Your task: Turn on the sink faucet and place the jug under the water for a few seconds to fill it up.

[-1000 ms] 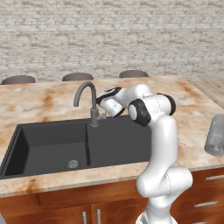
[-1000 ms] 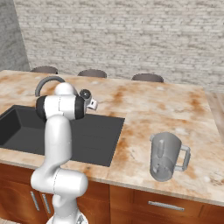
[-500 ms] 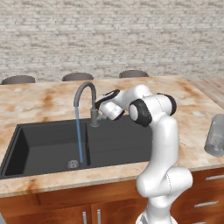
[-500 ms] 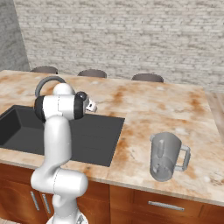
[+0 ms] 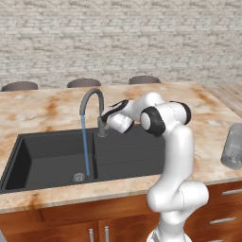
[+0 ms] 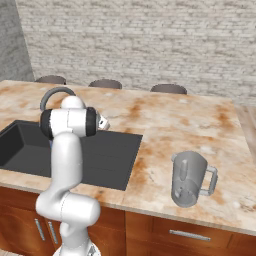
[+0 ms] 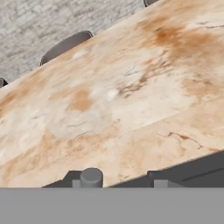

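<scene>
The sink faucet (image 5: 91, 101) arches over the sink (image 5: 47, 156), and the water (image 5: 85, 149) falls from its spout as a thin blue stream onto the drain (image 5: 78, 177). My gripper (image 5: 107, 124) sits just right of the faucet's column, near its base. In the hand view the gripper (image 7: 120, 181) has its dark tips apart at the bottom edge, open, with the faucet's grey handle between them. The jug (image 6: 190, 178) stands upright on the counter far to the right of the sink, its handle pointing right. In the left base view the jug (image 5: 232, 146) is at the right edge.
The marble counter (image 6: 170, 120) runs wide between the sink and the jug. Three dark chair backs (image 5: 84, 82) line its far side before a brick wall. Wooden cabinet fronts (image 6: 190, 235) run below the near edge.
The water was off one second ago and now streams from the spout. My gripper's jaws have parted beside the faucet. The jug has not moved.
</scene>
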Tool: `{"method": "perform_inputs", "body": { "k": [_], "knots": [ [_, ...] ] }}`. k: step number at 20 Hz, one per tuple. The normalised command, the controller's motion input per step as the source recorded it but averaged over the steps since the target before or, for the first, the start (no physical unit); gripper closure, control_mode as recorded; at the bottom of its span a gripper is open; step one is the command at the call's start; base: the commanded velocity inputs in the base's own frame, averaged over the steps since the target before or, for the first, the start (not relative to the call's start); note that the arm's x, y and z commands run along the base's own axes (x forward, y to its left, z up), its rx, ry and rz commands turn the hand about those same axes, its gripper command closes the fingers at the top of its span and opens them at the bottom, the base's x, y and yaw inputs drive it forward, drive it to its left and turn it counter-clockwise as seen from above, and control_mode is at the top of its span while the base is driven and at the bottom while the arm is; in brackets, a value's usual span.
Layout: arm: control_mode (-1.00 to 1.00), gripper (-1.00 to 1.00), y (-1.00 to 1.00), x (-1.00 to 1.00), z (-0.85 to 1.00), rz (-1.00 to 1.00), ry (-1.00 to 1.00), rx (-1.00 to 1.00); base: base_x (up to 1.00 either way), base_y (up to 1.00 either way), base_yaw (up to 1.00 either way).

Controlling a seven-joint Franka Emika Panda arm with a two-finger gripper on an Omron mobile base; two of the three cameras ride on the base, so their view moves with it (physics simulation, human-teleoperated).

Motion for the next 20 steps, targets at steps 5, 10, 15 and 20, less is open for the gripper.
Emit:
{"method": "perform_inputs", "body": {
  "k": [5, 10, 15, 20],
  "knots": [
    [-1.0, -1.0, -0.19, -0.07, 0.49, -0.04, 0.0, 0.06, 0.0, 0.0, 0.0],
    [-1.0, -1.0, -0.06, 0.0, 0.59, -0.03, 0.0, 0.03, 0.0, 0.0, 0.0],
    [-1.0, -1.0, 0.0, 0.0, 0.01, 0.0, 0.0, 0.0, 0.0, 0.0, 0.0],
    [-1.0, -1.0, 0.0, 0.02, 0.66, -0.01, 0.0, 0.0, 0.0, 0.0, 0.0]
  ]
}}
